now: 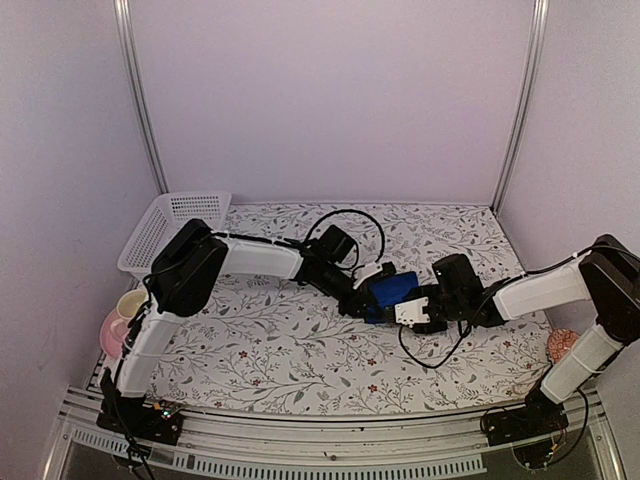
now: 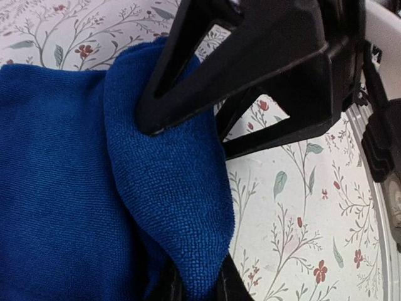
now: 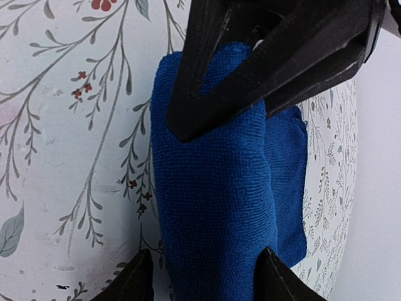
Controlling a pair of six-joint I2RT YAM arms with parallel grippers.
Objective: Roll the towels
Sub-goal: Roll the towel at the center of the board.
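Blue towel [image 1: 392,290] edge in left pincer [image 2: 197,283], table [image 1: 290,355] centre

White basket [image 1: 175,225] fills the far-left corner; blue towel [image 1: 392,292] occupies mid-table.

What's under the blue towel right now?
The royal-blue cloth towel lies on the floral-patterned table cover, which shows beside it. Anything directly beneath the towel is hidden by its folds.

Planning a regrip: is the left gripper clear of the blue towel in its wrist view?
No, the left gripper is shut on a fold of the blue towel, pinched between its fingers.
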